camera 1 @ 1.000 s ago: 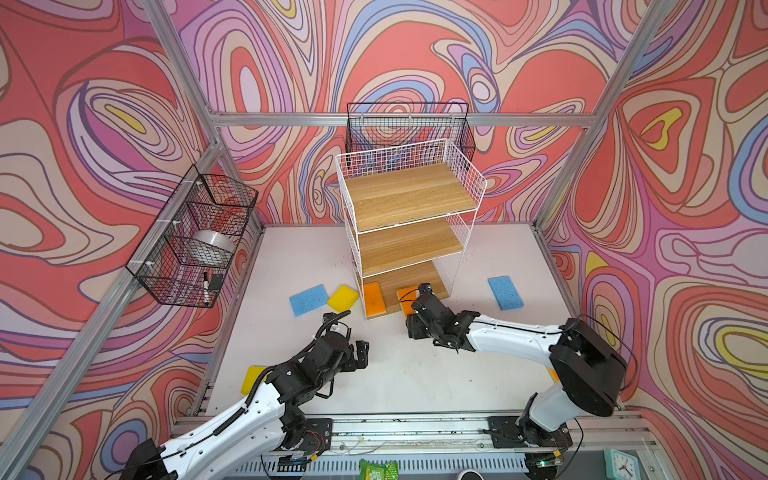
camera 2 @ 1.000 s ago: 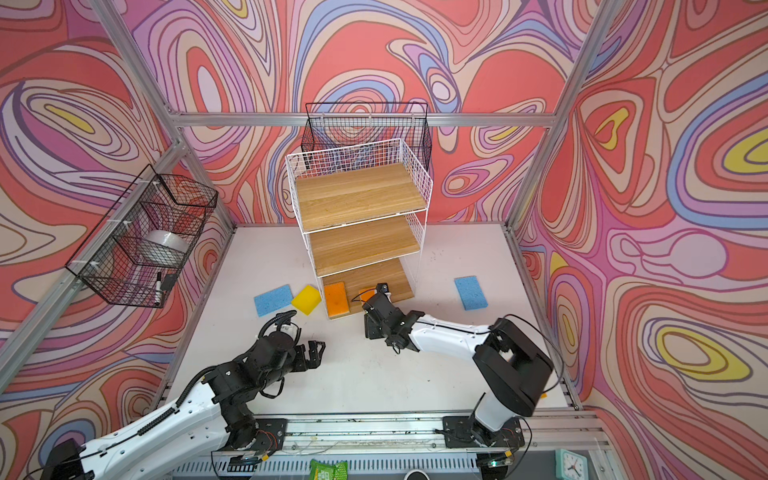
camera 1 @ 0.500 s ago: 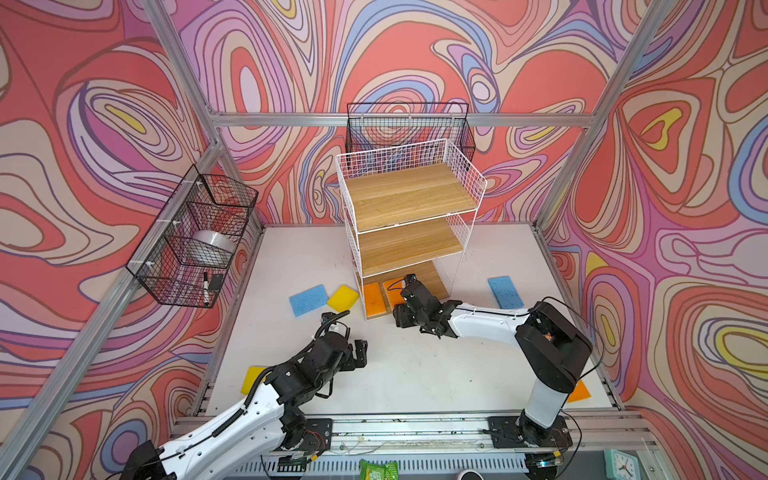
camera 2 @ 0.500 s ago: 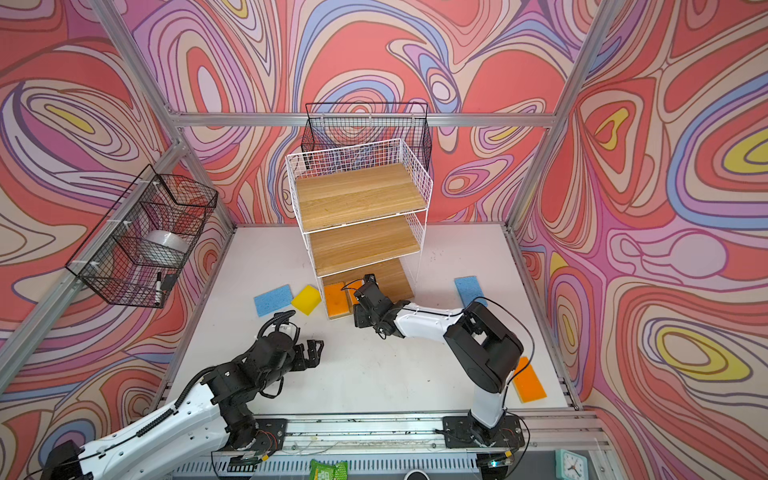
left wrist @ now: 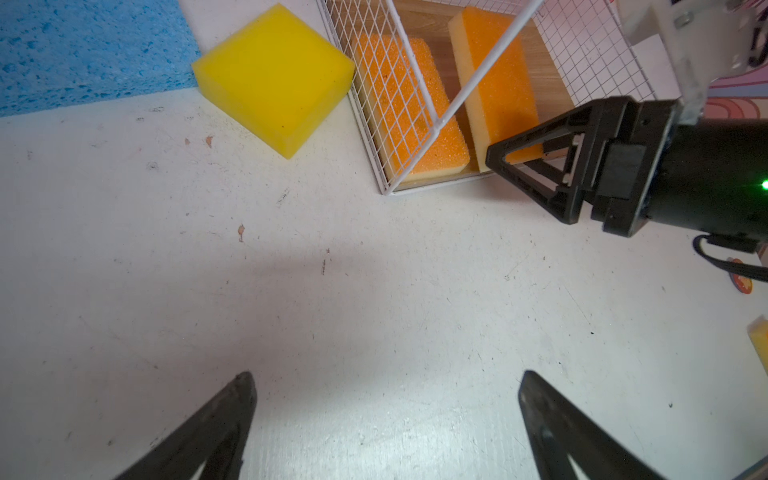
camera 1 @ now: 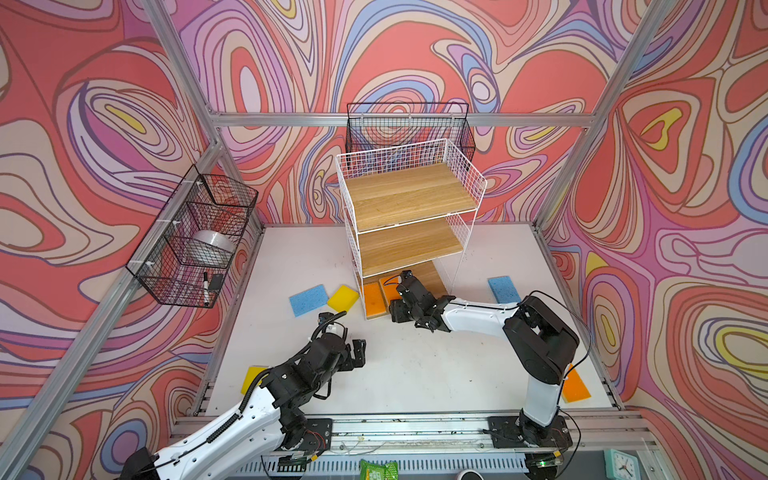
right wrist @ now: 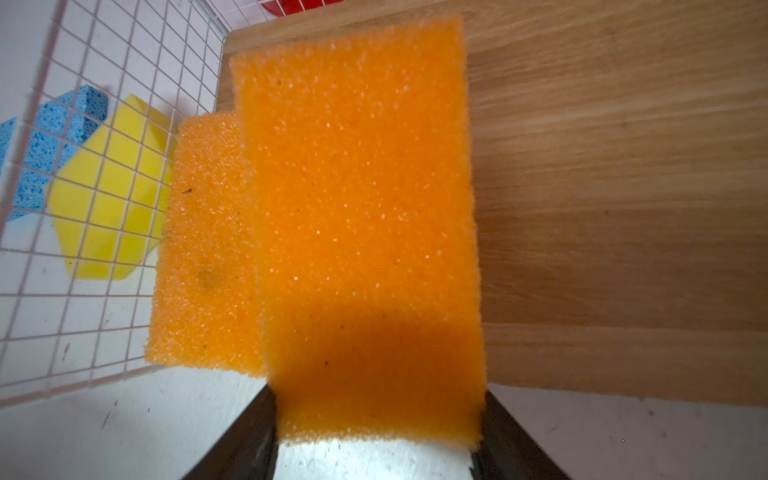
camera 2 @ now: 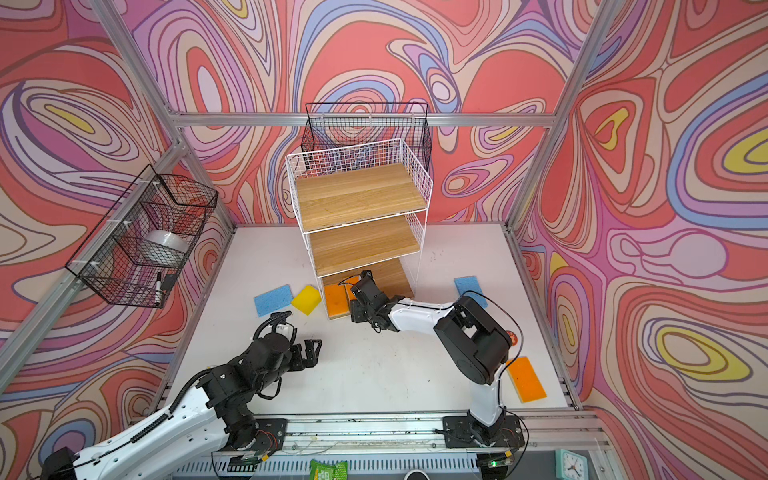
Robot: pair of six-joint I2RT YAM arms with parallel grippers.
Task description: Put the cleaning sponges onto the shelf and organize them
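Observation:
The shelf [camera 1: 409,199] stands at the back middle of the table. One orange sponge [camera 1: 371,299] lies at the left of its bottom board [right wrist: 623,187]. My right gripper [camera 1: 397,297] is shut on the near end of a second orange sponge [right wrist: 361,208], which reaches over that board right beside the first [right wrist: 203,257]. My left gripper [left wrist: 386,376] hangs open and empty over bare table [camera 1: 395,374]. Just left of the shelf lie a yellow sponge [camera 1: 343,298] and a blue sponge [camera 1: 308,299]. Another blue sponge [camera 1: 503,289] is to the right, a yellow one [camera 1: 253,376] at front left, an orange one [camera 1: 575,386] at front right.
A black mesh basket [camera 1: 195,237] on the left wall holds a bowl and a marker. Another black basket [camera 1: 409,129] hangs behind the shelf top. The shelf's white wire side [left wrist: 374,104] separates the yellow sponge from the orange ones. The arms' rail [camera 1: 395,428] runs along the front.
My right gripper has carried the orange sponge left and toward the shelf, bringing it over the bottom board beside the other orange sponge. The left arm has stayed still.

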